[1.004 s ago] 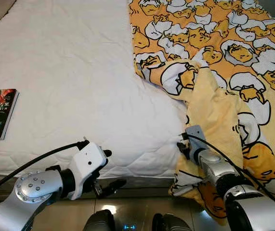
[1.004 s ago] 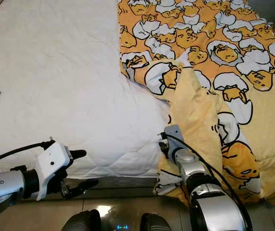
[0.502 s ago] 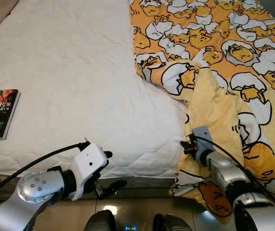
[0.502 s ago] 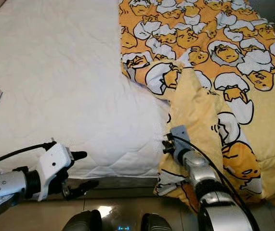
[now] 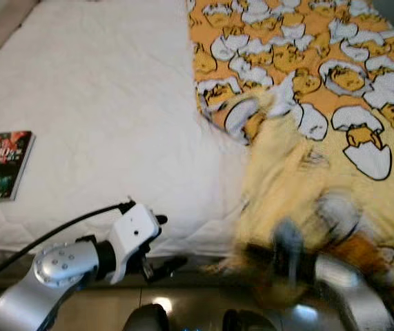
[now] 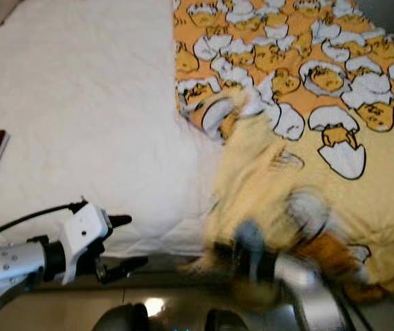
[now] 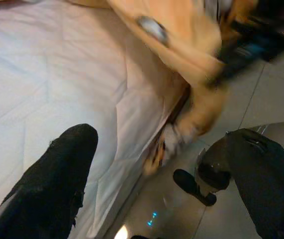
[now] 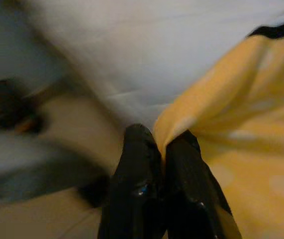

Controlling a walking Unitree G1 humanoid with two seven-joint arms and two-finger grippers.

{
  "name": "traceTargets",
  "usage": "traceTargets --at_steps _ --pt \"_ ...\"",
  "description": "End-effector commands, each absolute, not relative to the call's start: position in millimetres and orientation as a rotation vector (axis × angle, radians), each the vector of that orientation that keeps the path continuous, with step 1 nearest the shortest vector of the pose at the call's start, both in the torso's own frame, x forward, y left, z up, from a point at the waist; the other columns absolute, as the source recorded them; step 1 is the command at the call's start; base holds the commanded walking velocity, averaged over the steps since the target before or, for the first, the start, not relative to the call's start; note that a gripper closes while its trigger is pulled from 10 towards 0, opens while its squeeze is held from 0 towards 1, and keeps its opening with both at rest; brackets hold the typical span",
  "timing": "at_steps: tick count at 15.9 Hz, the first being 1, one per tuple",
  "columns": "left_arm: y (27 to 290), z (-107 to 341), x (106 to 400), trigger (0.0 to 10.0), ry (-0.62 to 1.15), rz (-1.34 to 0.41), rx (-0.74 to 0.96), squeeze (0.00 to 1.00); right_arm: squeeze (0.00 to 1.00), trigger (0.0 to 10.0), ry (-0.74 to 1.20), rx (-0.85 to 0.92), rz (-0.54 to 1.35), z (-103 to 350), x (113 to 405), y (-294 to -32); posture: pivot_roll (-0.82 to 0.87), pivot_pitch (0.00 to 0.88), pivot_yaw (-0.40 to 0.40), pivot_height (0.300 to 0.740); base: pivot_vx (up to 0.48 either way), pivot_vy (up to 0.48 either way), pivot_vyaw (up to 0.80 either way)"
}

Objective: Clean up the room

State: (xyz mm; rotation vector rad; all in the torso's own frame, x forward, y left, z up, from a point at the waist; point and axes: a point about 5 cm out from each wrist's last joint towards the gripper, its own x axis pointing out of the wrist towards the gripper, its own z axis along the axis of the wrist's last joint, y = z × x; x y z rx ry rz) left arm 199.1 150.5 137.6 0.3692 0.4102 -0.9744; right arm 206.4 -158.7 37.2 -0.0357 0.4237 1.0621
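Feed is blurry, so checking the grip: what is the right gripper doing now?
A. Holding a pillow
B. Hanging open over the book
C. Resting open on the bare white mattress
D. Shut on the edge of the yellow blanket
D: in the right wrist view the right gripper has its fingers pinched together on a fold of the yellow blanket.

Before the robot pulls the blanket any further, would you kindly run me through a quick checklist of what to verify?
1. Right gripper shut on the blanket: ok, the edge is pinched between its jaws.
2. Left gripper free: ok, jaws open, nothing held, at the edge of the bed.
3. Book away from the blanket: ok, it lies at the far left of the bed.
4. Sharp picture of the right arm: not ok, blurred in the eye views.
5. How far the blanket hangs over the bed's edge: cannot tell, blurred.
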Motion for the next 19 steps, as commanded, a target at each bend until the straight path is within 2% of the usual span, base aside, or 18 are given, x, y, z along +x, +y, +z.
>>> traceTargets --at_steps 1,3,4,6,8,9,10,11,12,16,19 --pt "148.8 137.1 195.5 10.0 0.409 -0.990 0.370 0.00 0.00 0.0 0.416 -0.040 1.184 43.4 191.2 -147.2 0.07 0.121 0.011 0.740 0.000 0.000 0.00" --pt "152.3 137.2 192.8 10.0 0.416 -0.994 0.371 0.00 0.00 0.0 0.510 -0.050 1.308 33.9 142.1 -140.6 0.07 0.117 0.008 0.740 0.000 0.000 0.00" --pt "154.0 137.2 192.4 10.0 0.421 -0.994 0.373 0.00 0.00 0.0 0.550 -0.043 1.327 31.2 128.3 -141.1 0.07 0.112 0.007 0.740 0.000 0.000 0.00" --pt "155.5 136.4 189.8 10.0 0.437 -1.011 0.378 0.00 0.00 0.0 0.621 -0.063 1.389 27.2 109.7 -141.4 0.08 0.110 0.008 0.740 0.000 0.000 0.00" --pt "155.5 135.6 187.4 10.0 0.447 -1.027 0.378 0.00 0.00 0.0 0.645 -0.093 1.368 23.5 105.3 -142.0 0.07 0.108 0.011 0.740 0.000 0.000 0.00" --pt "155.6 135.1 186.7 10.0 0.451 -1.033 0.381 0.00 0.00 10.0 0.637 -0.120 1.326 20.4 106.5 -142.2 0.07 0.107 0.013 0.740 0.000 0.000 0.00" --pt "155.0 134.5 186.9 10.0 0.453 -1.037 0.385 0.00 0.20 10.0 0.648 -0.056 1.295 17.9 106.5 -140.7 0.07 0.107 0.013 0.740 0.000 0.000 0.00" --pt "154.9 134.4 187.4 10.0 0.452 -1.039 0.386 0.00 0.20 10.0 0.633 -0.059 1.279 18.2 108.5 -140.3 0.07 0.106 0.014 0.740 0.000 0.000 0.00" --pt "154.5 134.6 188.0 10.0 0.452 -1.041 0.386 0.00 1.00 10.0 0.632 -0.046 1.268 17.6 110.9 -140.6 0.07 0.106 0.014 0.740 0.000 0.000 0.00" --pt "154.7 133.4 187.8 10.0 0.454 -1.045 0.391 0.00 1.00 10.0 0.614 -0.084 1.234 17.4 118.9 -145.3 0.07 0.090 0.016 0.740 0.000 0.000 0.00" --pt "154.7 123.2 187.6 10.0 0.470 -1.037 0.391 0.00 1.00 10.0 0.569 -0.077 1.208 21.6 128.5 -144.3 0.06 0.029 0.008 0.740 0.000 0.000 0.00"
